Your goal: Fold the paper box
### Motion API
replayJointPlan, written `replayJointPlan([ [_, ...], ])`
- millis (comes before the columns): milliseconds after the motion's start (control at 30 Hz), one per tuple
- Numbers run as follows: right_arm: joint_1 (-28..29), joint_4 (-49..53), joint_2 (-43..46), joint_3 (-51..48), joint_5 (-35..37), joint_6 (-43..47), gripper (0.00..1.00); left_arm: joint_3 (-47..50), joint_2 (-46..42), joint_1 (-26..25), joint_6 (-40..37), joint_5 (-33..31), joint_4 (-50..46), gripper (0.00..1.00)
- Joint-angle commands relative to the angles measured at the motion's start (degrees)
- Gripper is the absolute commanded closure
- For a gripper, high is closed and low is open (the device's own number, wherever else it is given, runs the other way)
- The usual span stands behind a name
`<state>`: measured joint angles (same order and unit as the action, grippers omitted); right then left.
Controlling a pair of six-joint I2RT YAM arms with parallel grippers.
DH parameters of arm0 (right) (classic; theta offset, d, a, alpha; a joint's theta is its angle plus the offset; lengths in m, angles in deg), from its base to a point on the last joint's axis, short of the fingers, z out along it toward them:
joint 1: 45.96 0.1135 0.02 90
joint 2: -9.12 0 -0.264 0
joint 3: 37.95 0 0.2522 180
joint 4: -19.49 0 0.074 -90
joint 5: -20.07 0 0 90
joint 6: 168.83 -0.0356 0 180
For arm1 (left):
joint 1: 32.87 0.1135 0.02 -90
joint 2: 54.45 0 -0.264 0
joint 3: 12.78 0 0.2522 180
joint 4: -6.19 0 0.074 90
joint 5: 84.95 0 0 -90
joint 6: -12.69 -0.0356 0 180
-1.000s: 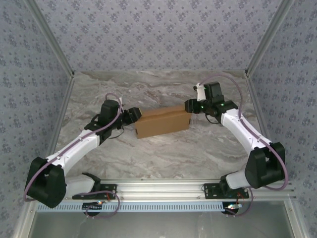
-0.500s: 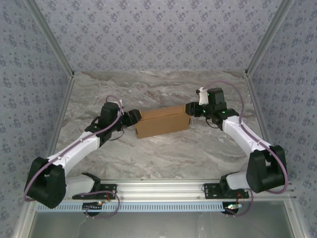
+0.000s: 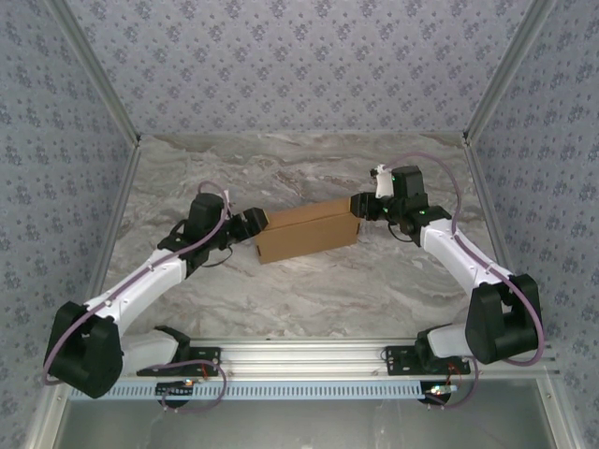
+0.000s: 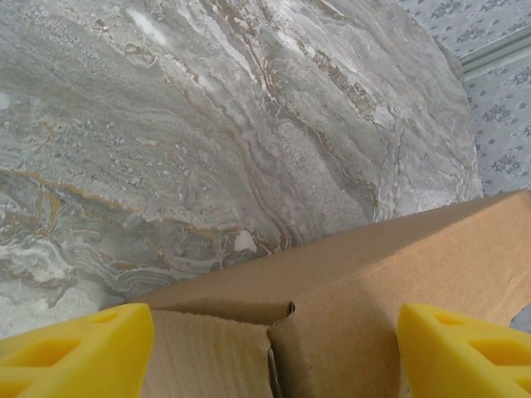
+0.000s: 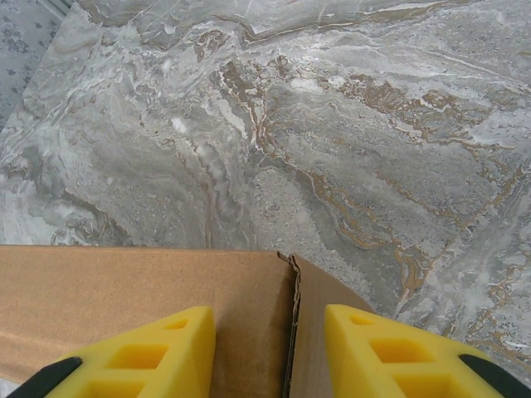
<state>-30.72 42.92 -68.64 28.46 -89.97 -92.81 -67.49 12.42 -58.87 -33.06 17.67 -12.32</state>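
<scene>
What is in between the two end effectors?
The paper box lies between the left end effector and the right end effector, one at each end, seen in the top view.

And here's the grey marble-patterned table (image 3: 309, 281), streaked with white and rusty-brown veins, wide and flat. Lying right on it, about mid-table, there's one plain tan-brown cardboard paper box (image 3: 309, 229), long side across the view, its right end angled a touch toward the back, bare marble all round it.
</scene>
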Motion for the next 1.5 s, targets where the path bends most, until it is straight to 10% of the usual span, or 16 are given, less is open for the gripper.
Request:
replayJointPlan([
  [0,0.4,11.8,-2.4,-3.3,4.9,0.6,0.6,0.5,-2.7,-0.2,0.2,1.5,-3.0,0.21],
  [300,0.7,12.1,-2.4,-2.8,5.4,0.7,0.61,3.8,-6.6,0.1,1.9,2.0,-2.7,0.21],
  [667,-0.6,13.3,-3.0,-3.3,4.9,1.8,0.6,9.8,-3.5,0.5,2.4,1.7,-2.6,0.63],
  [933,-3.9,11.5,-5.3,-4.6,-7.2,0.4,0.6,12.6,-0.6,3.0,4.0,3.7,4.9,0.71],
  [1100,-5.8,8.3,-5.3,-3.7,-14.0,-3.1,0.61,8.6,3.2,4.9,3.0,5.1,8.0,0.7],
  [1467,-5.2,8.9,-3.2,-5.3,-9.9,-2.8,0.63,1.3,-0.1,7.2,-1.3,6.2,1.6,0.32],
])
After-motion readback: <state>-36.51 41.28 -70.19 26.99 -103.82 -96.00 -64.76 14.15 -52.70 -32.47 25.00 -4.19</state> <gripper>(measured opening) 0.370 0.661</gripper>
